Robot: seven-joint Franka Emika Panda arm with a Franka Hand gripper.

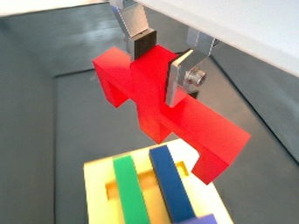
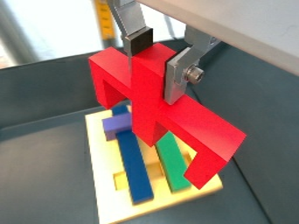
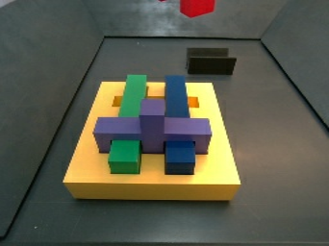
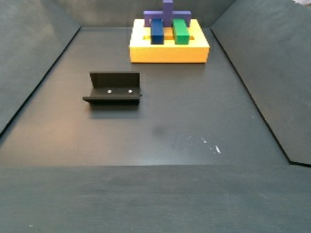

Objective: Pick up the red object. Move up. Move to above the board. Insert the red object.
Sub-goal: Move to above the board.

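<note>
My gripper (image 1: pixel 162 59) (image 2: pixel 159 58) is shut on the red object (image 1: pixel 176 118) (image 2: pixel 176 118), its silver fingers clamping the piece's middle section. In both wrist views the comb-like piece hangs in the air with the board (image 1: pixel 103 188) (image 2: pixel 103 166) below it. That board is a yellow slab carrying green, blue and purple blocks. In a side view only the lower tip of the red object (image 3: pixel 197 7) shows, high above the floor beyond the board (image 3: pixel 154 178). The gripper itself is out of frame in both side views. The board (image 4: pixel 170 53) sits at the far end of the floor.
The dark L-shaped fixture (image 3: pixel 213 62) (image 4: pixel 113 88) stands on the grey floor apart from the board. Low dark walls bound the floor on each side.
</note>
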